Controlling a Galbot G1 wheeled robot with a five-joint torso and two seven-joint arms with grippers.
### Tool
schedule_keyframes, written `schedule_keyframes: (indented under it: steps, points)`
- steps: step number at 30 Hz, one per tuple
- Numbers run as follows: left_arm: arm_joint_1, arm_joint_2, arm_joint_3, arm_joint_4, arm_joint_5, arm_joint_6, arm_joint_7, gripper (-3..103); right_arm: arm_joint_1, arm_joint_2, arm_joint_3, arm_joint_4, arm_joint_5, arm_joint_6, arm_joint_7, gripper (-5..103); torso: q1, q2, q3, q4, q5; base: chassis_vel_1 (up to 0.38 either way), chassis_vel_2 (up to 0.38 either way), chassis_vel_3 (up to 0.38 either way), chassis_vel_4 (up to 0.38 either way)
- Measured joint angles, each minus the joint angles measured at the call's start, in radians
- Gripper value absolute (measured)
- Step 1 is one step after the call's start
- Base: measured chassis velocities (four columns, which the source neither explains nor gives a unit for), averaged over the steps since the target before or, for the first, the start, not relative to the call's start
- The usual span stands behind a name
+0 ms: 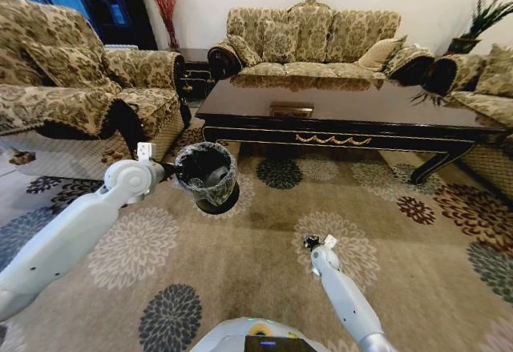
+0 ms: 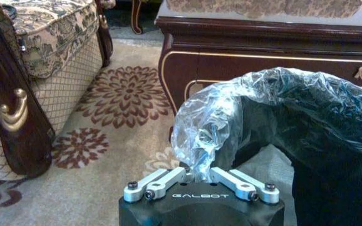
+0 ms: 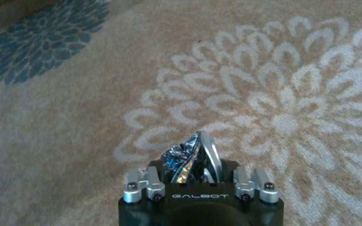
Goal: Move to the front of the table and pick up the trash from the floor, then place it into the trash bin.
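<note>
Crinkled silvery-dark foil scrap (image 3: 184, 157) between right hand's closing fingers; left hand (image 2: 198, 176) clamped on bin liner (image 2: 231, 108).

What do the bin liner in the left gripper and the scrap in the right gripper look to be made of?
Bin liner: thin plastic film, crinkled and glossy, pinched by the left gripper. Scrap in the right gripper: probably foil or metallised wrapper, crumpled with mirror-like glints.

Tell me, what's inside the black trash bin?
The trash bin has a crinkly bag lining it, which the left claw pinches at the rim. Something pale lies inside; the bottom stays dark and hidden.
</note>
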Motion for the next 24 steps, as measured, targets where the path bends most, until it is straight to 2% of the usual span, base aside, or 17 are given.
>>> schedule_keyframes:
  steps: [1,3,6,9,13,14,16,18,19,22,24]
  points:
    - [0.000,-0.002,0.000,0.001,0.001,0.000,0.000,2,-0.002,-0.002,-0.001,0.000,-0.006,-0.001,-0.002,54,0.000,0.000,0.000,0.0000,0.0000,0.000,0.000,0.000,0.000]
    - [0.000,-0.003,0.001,0.002,0.002,0.000,-0.001,2,-0.005,-0.003,-0.003,0.000,-0.011,-0.002,-0.005,54,0.000,0.000,0.000,0.0000,0.0000,0.000,0.000,0.000,0.000]
    - [-0.008,-0.006,0.008,0.006,0.003,0.000,-0.002,2,-0.019,-0.008,-0.006,0.006,-0.024,-0.006,-0.017,41,0.000,0.000,0.000,0.0000,0.0000,0.000,0.000,0.000,0.000]
    - [-0.010,-0.006,0.009,0.006,0.003,0.000,-0.002,2,-0.022,-0.008,-0.007,0.007,-0.026,-0.006,-0.019,37,0.000,0.000,0.000,0.0000,0.0000,0.000,0.000,0.000,0.000]
    - [-0.010,-0.011,0.010,0.008,0.004,0.000,-0.002,2,-0.031,-0.009,-0.006,0.018,-0.040,0.013,-0.037,22,0.000,0.000,0.000,0.0000,0.0001,0.000,0.000,0.000,0.000]
    - [-0.010,-0.011,0.010,0.008,0.004,0.000,-0.002,2,-0.031,-0.009,-0.006,0.018,-0.040,0.013,-0.037,22,0.000,0.000,0.000,0.0000,0.0001,0.000,0.000,0.000,0.000]
    - [-0.002,-0.024,0.008,0.008,0.007,0.000,-0.002,2,-0.043,-0.018,0.007,0.078,-0.069,0.079,-0.113,15,0.000,0.000,0.000,0.0001,0.0001,0.000,0.000,0.000,0.000]
    - [0.005,-0.038,0.007,0.004,0.010,0.000,-0.004,2,-0.055,-0.035,0.009,0.148,-0.084,0.127,-0.174,14,0.000,0.000,0.000,0.0002,-0.0002,0.000,0.000,0.000,0.000]
    - [0.005,-0.038,0.007,0.004,0.010,0.000,-0.004,2,-0.055,-0.035,0.009,0.148,-0.084,0.127,-0.174,14,0.000,0.000,0.000,0.0002,-0.0002,0.000,0.000,0.000,0.000]
    - [0.011,-0.070,0.030,-0.010,0.026,0.000,-0.007,2,-0.058,-0.093,-0.011,0.285,-0.100,0.219,-0.249,13,0.000,0.000,0.000,0.0001,0.0001,0.000,0.000,0.000,0.000]
    - [0.012,-0.080,0.045,-0.013,0.037,0.000,-0.007,2,-0.052,-0.116,-0.021,0.315,-0.103,0.239,-0.260,13,0.000,0.000,0.000,-0.0001,0.0002,0.000,0.000,0.000,0.000]
